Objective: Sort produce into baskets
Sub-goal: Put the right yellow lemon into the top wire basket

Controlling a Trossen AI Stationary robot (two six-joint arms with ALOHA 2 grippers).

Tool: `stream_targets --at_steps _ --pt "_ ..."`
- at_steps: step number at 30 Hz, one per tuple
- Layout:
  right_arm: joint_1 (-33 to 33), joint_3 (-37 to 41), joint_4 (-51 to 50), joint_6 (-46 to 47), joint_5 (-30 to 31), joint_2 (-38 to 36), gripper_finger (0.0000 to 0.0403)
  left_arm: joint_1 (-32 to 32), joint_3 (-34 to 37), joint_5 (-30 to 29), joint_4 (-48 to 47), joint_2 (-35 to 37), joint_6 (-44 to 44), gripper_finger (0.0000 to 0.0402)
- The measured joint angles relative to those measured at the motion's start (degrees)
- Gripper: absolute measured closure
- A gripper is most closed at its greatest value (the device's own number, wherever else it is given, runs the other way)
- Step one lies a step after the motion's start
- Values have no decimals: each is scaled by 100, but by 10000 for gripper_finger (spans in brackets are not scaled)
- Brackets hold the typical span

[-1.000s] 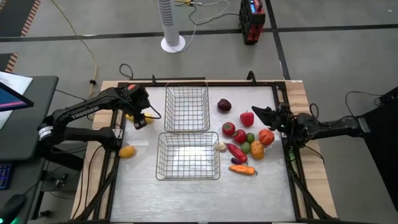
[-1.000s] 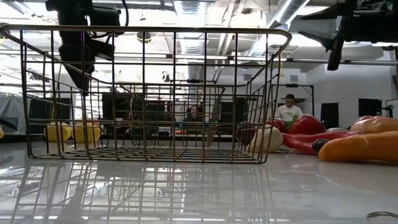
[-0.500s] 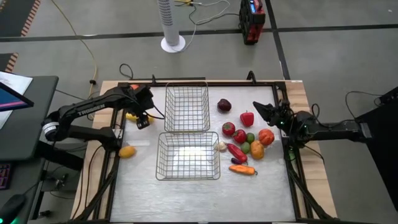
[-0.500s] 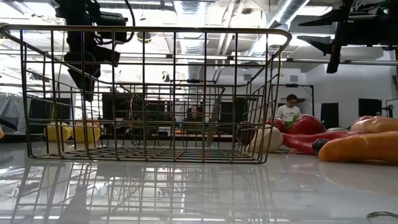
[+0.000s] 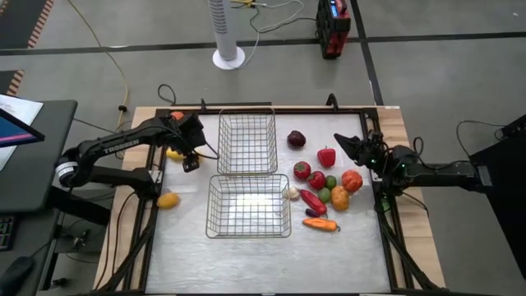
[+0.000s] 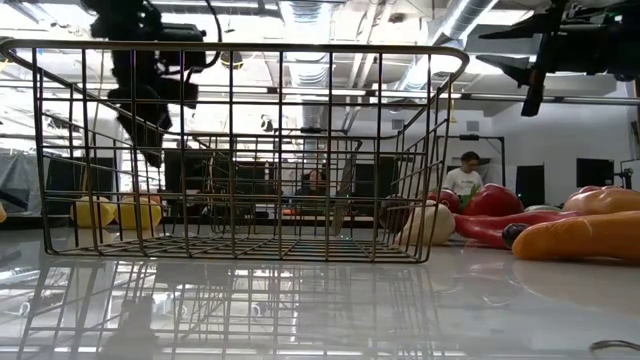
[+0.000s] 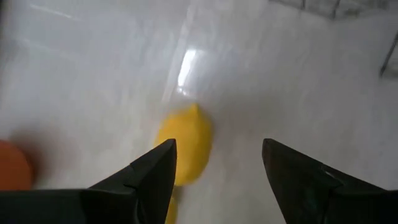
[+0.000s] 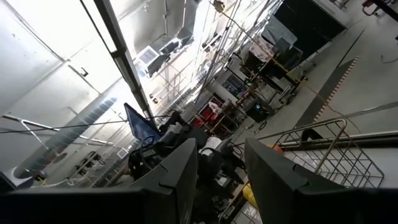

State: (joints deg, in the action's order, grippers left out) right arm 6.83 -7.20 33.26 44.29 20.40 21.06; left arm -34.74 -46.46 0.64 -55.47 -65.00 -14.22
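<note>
The table [image 5: 189, 255] is a pale, glossy rectangular surface with a dark frame along its edges. Two wire baskets sit near its centre: the far basket [image 5: 246, 145] and the near basket [image 5: 248, 205] lie one behind the other, close together, and both appear to hold no produce. The left arm [image 5: 115, 148] reaches in from the table's left side, and its left gripper [image 5: 191, 160] hangs above the surface just left of the far basket; in the left wrist view its two dark fingers [image 7: 146, 177] stand moderately apart with nothing between them, and a yellow lemon-shaped piece [image 7: 184, 144] lies on the table directly below the gap. An orange piece [image 7: 13, 171] shows at the edge of that view. The right arm [image 5: 436, 171] enters from the right, and its right gripper [image 5: 345, 148] is raised above the table beside the produce cluster, tilted upward toward the room; its fingers [image 8: 177, 180] stand narrowly apart and hold nothing. The produce cluster [image 5: 325, 185] lies right of the baskets: a dark purple round [image 5: 297, 139] farthest back, a red pepper [image 5: 327, 156], red and green rounds, an orange tomato-like piece [image 5: 352, 180], and a carrot [image 5: 320, 224] nearest the front. Another yellow piece [image 5: 168, 200] lies alone left of the near basket.
</note>
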Motion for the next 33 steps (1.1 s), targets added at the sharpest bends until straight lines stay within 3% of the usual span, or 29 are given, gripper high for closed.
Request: stream_targets --at_steps 4,10,18,33 --pt "-20 0 -10 118 -118 0 241 0 368 -52 22 206 134 175" --pt "-59 0 -79 118 -118 0 241 0 383 -501 81 242 131 175" --pt "-164 0 -129 135 -118 0 241 0 383 -334 101 222 -120 175" --pt "-393 0 -304 72 -114 0 241 0 383 -450 136 -734 -656 176"
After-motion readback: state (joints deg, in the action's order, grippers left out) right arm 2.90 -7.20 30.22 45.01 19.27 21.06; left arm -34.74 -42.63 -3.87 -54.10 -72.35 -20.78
